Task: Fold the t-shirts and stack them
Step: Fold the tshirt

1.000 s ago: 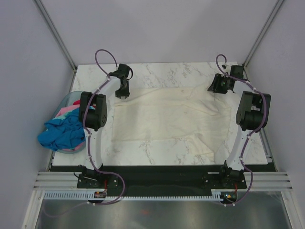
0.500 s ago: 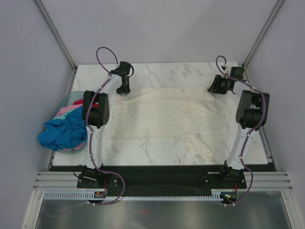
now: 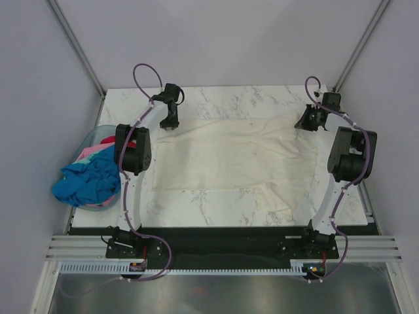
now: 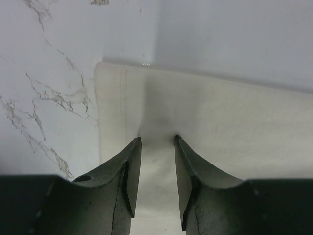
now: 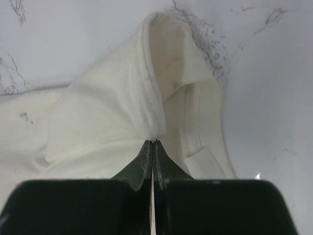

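Observation:
A cream-white t-shirt (image 3: 229, 157) lies spread flat across the marble table (image 3: 216, 98). My left gripper (image 3: 169, 124) is down at the shirt's far left corner. In the left wrist view this gripper (image 4: 157, 142) is open, its jaws standing apart over the cloth (image 4: 220, 122) just inside the hemmed edge. My right gripper (image 3: 309, 122) is at the shirt's far right corner. In the right wrist view it (image 5: 153, 142) is shut, its tips pinching a raised fold of the cream cloth (image 5: 107, 112). A bright blue t-shirt (image 3: 85, 183) and a pink one (image 3: 98, 152) sit bunched at the left.
A pale blue plastic basket (image 3: 91, 136) holding the coloured shirts hangs off the table's left edge. Grey walls close in the left, right and back sides. The black base rail (image 3: 216, 245) runs along the near edge.
My right gripper has shifted a little to the right and closed on the fold of the cream shirt. My left gripper edged slightly away and stayed open.

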Available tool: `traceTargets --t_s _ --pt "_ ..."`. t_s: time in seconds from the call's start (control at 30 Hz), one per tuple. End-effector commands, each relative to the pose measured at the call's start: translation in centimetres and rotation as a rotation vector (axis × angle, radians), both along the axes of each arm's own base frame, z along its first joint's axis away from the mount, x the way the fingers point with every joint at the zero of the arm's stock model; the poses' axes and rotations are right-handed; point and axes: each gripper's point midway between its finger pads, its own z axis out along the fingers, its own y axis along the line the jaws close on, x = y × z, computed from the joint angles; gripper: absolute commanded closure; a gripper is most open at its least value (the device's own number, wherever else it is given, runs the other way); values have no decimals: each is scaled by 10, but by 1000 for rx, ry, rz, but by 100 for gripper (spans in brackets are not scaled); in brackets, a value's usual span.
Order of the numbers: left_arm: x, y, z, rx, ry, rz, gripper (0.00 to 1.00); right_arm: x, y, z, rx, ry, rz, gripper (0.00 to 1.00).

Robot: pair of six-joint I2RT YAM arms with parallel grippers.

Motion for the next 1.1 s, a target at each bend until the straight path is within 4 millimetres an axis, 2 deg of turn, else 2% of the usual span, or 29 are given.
traceTargets --t_s 0.0,0.23,0.5,0.53,0.57,0.63,0.87,1.07 --pt "-13 17 -27 53 89 30 59 -7 -14 30 -8 -25 -109 100" --pt "-17 21 -30 44 108 46 59 -34 -14 19 1 35 -168 100" --pt "-18 22 -31 42 111 55 59 -68 -17 -3 -11 120 -274 100" --pt "-17 22 -31 41 111 56 59 -67 -18 4 -6 94 -292 100" --pt "-17 22 -31 42 111 55 59 -73 -17 0 -7 99 -296 100" --pt "-17 24 -32 41 113 57 59 -73 -22 6 -23 77 -328 100" --pt "-17 25 -32 40 117 67 59 -92 -37 2 -61 92 -472 100" --pt "-16 24 -31 33 115 61 58 -94 -31 -6 -38 84 -456 98"
